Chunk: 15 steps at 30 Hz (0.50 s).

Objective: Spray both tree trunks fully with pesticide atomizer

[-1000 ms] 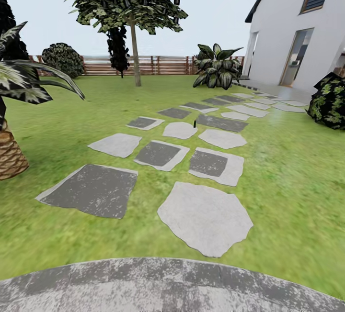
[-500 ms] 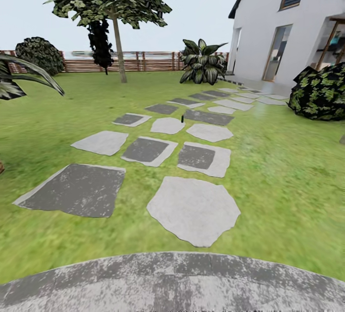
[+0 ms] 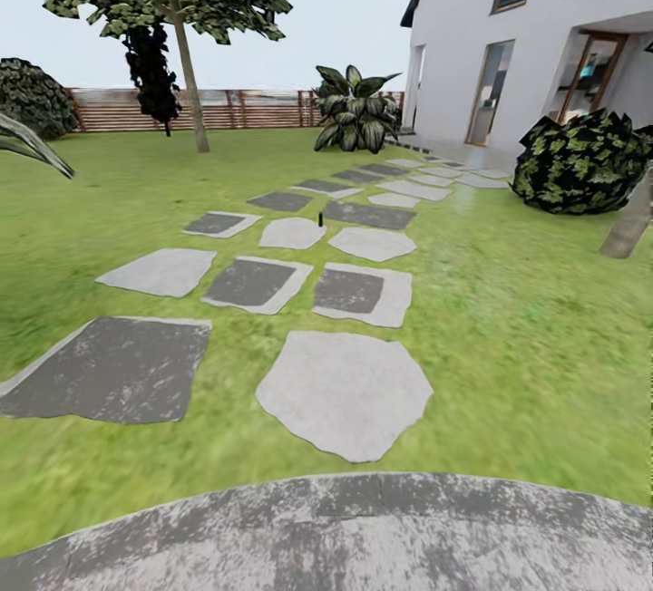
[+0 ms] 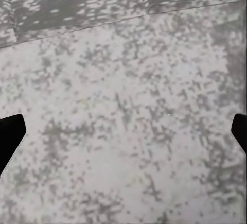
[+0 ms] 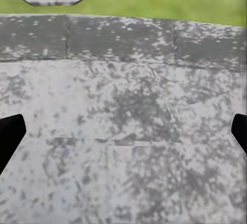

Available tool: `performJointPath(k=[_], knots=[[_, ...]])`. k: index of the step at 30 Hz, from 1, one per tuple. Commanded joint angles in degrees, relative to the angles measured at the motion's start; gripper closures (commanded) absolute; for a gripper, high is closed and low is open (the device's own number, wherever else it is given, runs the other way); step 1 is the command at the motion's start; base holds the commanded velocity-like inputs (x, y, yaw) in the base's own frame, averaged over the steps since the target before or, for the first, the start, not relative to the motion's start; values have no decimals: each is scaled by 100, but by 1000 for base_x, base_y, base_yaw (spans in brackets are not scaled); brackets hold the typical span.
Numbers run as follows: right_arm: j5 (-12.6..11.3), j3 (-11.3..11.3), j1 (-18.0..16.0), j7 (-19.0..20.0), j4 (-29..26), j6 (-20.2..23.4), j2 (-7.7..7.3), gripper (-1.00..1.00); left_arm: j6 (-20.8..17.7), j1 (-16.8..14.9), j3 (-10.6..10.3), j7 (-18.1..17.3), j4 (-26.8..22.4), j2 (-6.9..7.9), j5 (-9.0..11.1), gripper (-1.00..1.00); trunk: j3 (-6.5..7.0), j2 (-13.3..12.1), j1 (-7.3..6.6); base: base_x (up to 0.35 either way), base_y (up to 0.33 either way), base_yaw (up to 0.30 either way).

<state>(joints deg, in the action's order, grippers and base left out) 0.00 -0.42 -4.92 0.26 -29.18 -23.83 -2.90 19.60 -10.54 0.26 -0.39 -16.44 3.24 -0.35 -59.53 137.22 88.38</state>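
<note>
The pesticide atomizer (image 3: 320,218) is a tiny dark upright bottle standing far ahead among the stepping stones of the garden lawn (image 3: 508,301). One tree (image 3: 190,92) rises at the back left before the wooden fence (image 3: 245,109). The leaning base of a second tree trunk (image 3: 628,227) shows at the right edge. My left gripper (image 4: 123,131) hangs open over mottled grey paving, its dark fingertips (image 4: 10,134) wide apart. Over the same paving near the grass edge, my right gripper (image 5: 123,131) is also open, with nothing between its fingertips (image 5: 10,134).
Grey stepping stones (image 3: 345,392) lead toward a white house (image 3: 535,29). A dark bush (image 3: 580,160) sits at the right, a broad-leaf plant (image 3: 354,111) by the house corner, a palm frond (image 3: 32,145) and a round bush (image 3: 32,97) at the left. Grey paving (image 3: 326,537) lies underfoot.
The whole head view has swung to the right, so everything has slid left in the picture. The palm trunk has left the picture and the right tree trunk has come in.
</note>
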Motion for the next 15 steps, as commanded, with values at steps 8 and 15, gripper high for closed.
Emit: performJointPath(k=[8,15], knots=[[0,0,0,0,0,-2,0,-100,-7,-1,7,3,-3,8,13,-100,-60,0,0,325,0,-190],[57,49,0,32,-11,-7,0,-100,-9,1,10,-5,-1,-11,6,-100,-68,0,0,338,0,-30]])
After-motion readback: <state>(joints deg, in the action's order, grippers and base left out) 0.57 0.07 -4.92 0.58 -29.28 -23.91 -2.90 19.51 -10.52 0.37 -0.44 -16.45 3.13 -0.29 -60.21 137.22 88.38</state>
